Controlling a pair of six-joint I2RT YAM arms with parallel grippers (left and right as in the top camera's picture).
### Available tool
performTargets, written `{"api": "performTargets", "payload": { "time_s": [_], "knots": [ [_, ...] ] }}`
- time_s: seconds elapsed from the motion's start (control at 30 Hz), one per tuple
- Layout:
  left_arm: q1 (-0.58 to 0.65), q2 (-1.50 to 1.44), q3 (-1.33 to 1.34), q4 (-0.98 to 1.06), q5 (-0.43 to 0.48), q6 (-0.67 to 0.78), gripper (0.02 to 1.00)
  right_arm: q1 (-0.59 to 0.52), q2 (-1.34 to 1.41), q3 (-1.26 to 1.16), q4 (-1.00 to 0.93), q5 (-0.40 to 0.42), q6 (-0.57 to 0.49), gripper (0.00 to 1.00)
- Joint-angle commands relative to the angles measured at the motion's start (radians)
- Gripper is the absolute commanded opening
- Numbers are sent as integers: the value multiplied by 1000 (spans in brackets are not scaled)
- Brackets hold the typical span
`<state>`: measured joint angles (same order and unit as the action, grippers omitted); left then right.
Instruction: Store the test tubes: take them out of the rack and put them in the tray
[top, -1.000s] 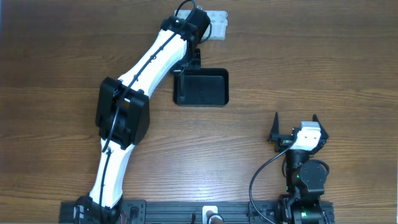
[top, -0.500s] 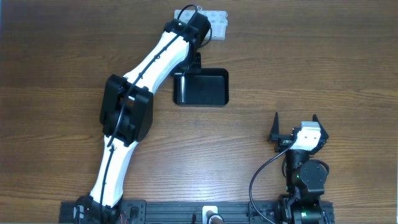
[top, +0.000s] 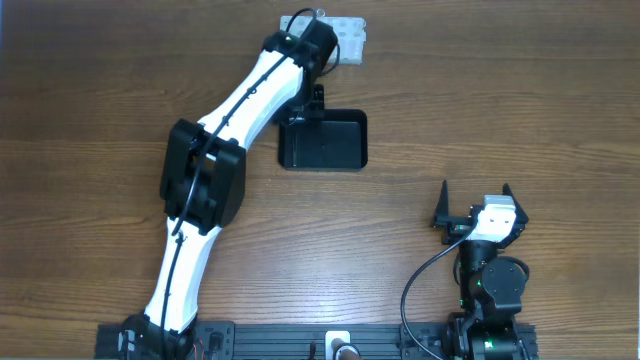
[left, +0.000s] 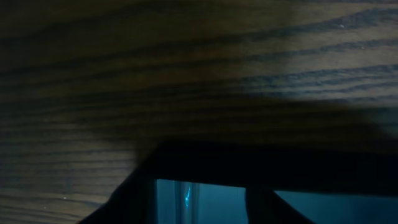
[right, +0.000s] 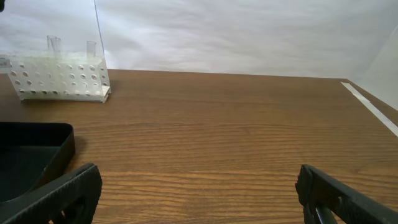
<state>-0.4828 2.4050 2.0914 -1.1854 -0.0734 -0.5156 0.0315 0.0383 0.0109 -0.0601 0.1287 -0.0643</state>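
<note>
The white test tube rack (top: 338, 40) stands at the table's far edge, and in the right wrist view the rack (right: 59, 78) holds a few clear tubes (right: 53, 43). The black tray (top: 345, 150) lies just in front of it. My left gripper (top: 308, 103) hangs low over the tray's far left corner. Its wrist view is dark, with the tray rim (left: 261, 165) close up and one clear tube (left: 185, 194) behind it. My right gripper (top: 472, 208) rests near its base, open and holding nothing.
Bare wooden table surrounds the tray and rack. The left arm's white links (top: 230, 120) stretch diagonally across the left half. A white wall rises behind the rack, and tape (right: 370, 106) marks the table's right edge.
The left gripper shifted slightly down the picture, away from the rack toward the tray, then held still. The right arm has not moved.
</note>
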Motion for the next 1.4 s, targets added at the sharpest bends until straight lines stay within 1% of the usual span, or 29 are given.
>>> {"api": "performTargets", "payload": {
  "time_s": [0.03,0.2,0.27,0.3,0.33,0.4,0.43,0.47,0.53,0.57,0.6,0.67,0.8,0.9,1.0,1.07,1.23,1.3,1.4],
  "knots": [
    [12,-103,24,0,40,4,568,-4,-3,-6,-4,-4,-4,991],
    [12,-217,24,-1,26,4,581,-4,-3,-6,-4,-4,-4,993],
    [12,-265,27,1,-8,3,588,-4,-3,-6,-4,-4,-4,991],
    [12,-290,50,1,-47,4,595,-4,-3,-6,-4,-4,-4,991],
    [12,-296,71,3,-77,4,627,-4,-3,-6,-4,-4,-4,993],
    [12,-299,126,22,-145,17,739,-4,-3,-6,-4,-4,-5,993],
    [12,-299,140,33,-168,21,766,-4,-3,-6,-4,-4,-4,993],
    [12,-299,155,101,-219,63,853,-4,-3,-6,-4,-4,-4,993],
    [14,-294,155,190,-252,110,875,-4,-3,-6,-4,-4,-4,991],
    [15,-288,155,233,-260,138,930,-4,-3,-6,-4,-4,-4,991],
    [19,-275,155,292,-261,179,941,-4,-3,-6,-4,-4,-4,993],
    [26,-256,155,356,-261,216,950,-4,-3,-6,-4,-4,-4,993],
    [52,-208,155,424,-256,225,963,-4,-3,-6,-4,-4,-4,991],
    [85,-161,155,462,-227,239,941,-4,-3,-6,-4,-4,-4,993],
    [117,-109,155,542,-138,341,954,-4,-3,-6,-4,-4,-4,991],
    [135,-77,155,591,-88,382,967,-4,-3,-6,-4,-4,-4,991],
    [167,-13,155,675,19,412,963,-4,-3,-6,-4,-4,-4,993],
    [172,4,155,689,68,458,974,-4,-3,-6,-4,-4,-4,991],
    [172,13,155,689,106,495,985,-4,-3,-6,-4,-4,-4,993]
  ]
}}
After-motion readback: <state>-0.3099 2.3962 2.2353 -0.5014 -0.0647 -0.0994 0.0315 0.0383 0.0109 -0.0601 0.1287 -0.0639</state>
